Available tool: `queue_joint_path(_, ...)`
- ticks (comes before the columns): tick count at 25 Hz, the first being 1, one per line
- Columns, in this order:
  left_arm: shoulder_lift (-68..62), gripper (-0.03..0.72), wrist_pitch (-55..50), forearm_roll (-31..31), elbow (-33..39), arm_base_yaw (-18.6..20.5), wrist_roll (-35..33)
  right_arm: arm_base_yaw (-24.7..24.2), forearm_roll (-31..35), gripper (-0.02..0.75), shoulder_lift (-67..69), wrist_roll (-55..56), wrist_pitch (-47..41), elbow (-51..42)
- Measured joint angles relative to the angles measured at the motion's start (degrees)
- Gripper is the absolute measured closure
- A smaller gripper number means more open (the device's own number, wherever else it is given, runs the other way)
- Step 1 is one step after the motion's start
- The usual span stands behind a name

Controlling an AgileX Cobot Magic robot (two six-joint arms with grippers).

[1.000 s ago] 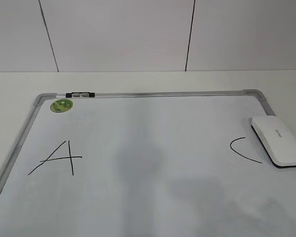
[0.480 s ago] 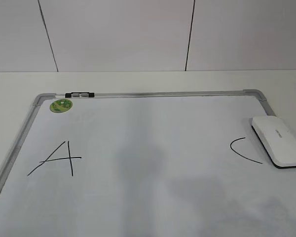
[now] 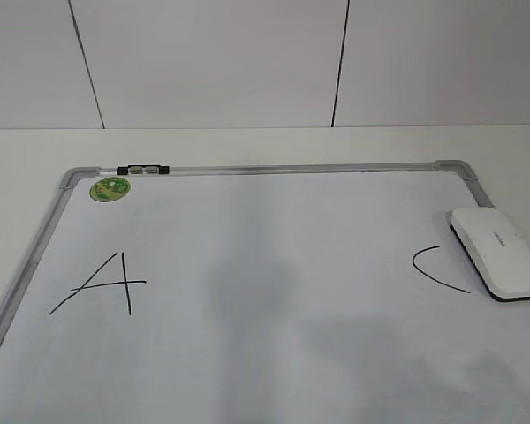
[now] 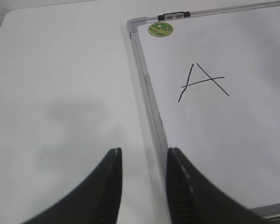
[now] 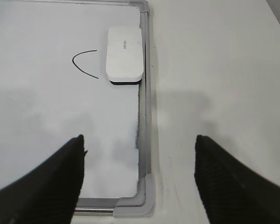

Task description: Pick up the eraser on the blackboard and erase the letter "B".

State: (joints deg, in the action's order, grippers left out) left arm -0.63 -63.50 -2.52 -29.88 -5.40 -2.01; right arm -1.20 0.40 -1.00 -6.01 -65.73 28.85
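one eraser [image 3: 497, 253], white rounded-rectangle block, smooth top with small grey print, thin dark strip under its near end, lying flat on the right side of the blackboard [image 3: 274, 353], right edge along the grey frame, just beside the curved letter C [image 3: 437, 268]; long axis runs near to far, slightly slanted in the exterior view, straight along the frame in the right wrist view [image 5: 125, 54]; one blackboard, actually a white dry-erase surface with grey metal frame and rounded corner caps; two letters visible, an A [image 3: 100, 283] on the left and the C on the right, no B seen on the middle stretch between them; nearest the cameras: right gripper [image 5: 139, 179] released, fingers spread wide, above the board's near right corner [image 5: 135, 200], well short of the eraser, holding nothing; left gripper [image 4: 142, 184] with a narrow gap between its fingers, empty, over the table [image 4: 60, 93] just by the board's left frame; farther back one round green sticker [image 3: 110, 188] at the far left corner, one small dark clip [image 3: 144, 168] on the top frame, then a white panelled wall [image 3: 212, 62]
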Motion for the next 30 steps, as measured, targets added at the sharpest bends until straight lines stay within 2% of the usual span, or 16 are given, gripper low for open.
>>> queue_joint_path(30, 0.00, 0.445, 0.00, 0.11, 0.00, 0.00, -0.09, 0.00, 0.00, 0.154, 0.00, 0.00, 0.09, 0.00)
